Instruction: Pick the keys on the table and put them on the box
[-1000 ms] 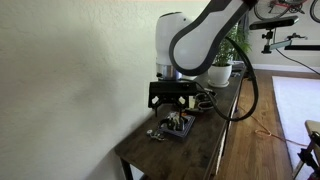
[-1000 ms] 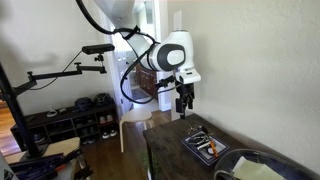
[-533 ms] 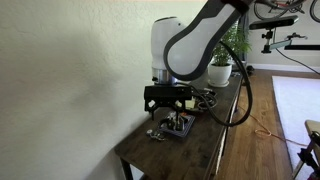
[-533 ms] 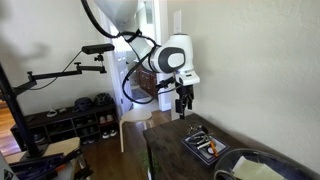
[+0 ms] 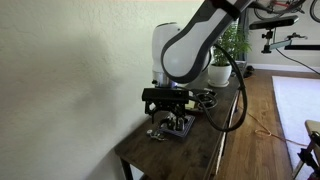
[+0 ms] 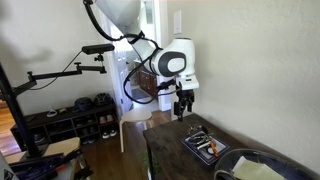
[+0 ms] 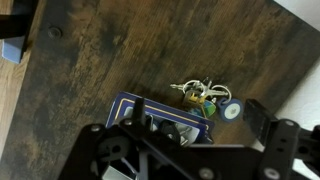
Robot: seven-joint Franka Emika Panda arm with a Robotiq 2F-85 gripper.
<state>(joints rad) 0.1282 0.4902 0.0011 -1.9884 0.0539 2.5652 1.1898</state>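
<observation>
The keys (image 7: 198,94) are a small silvery bunch with a round blue tag, lying on the dark wooden table (image 7: 100,60) just beyond the edge of the box (image 7: 140,108). The box is a shallow dark tray with small items in it. My gripper (image 7: 176,132) hangs above the box and keys, open and empty, its fingers wide apart. In an exterior view the gripper (image 5: 168,108) hovers over the box (image 5: 180,128), with the keys (image 5: 155,132) beside it near the table's end. Another exterior view shows the gripper (image 6: 182,106) above the box (image 6: 205,147).
A potted plant (image 5: 220,66) stands farther along the table by the wall. A round dark bowl (image 6: 256,170) sits past the box. The wall lies close to the keys. A shoe rack (image 6: 70,115) stands across the room.
The arm has shifted slightly toward the table's end and come a little lower over the box and keys. The gripper stays open. The keys have not moved.
</observation>
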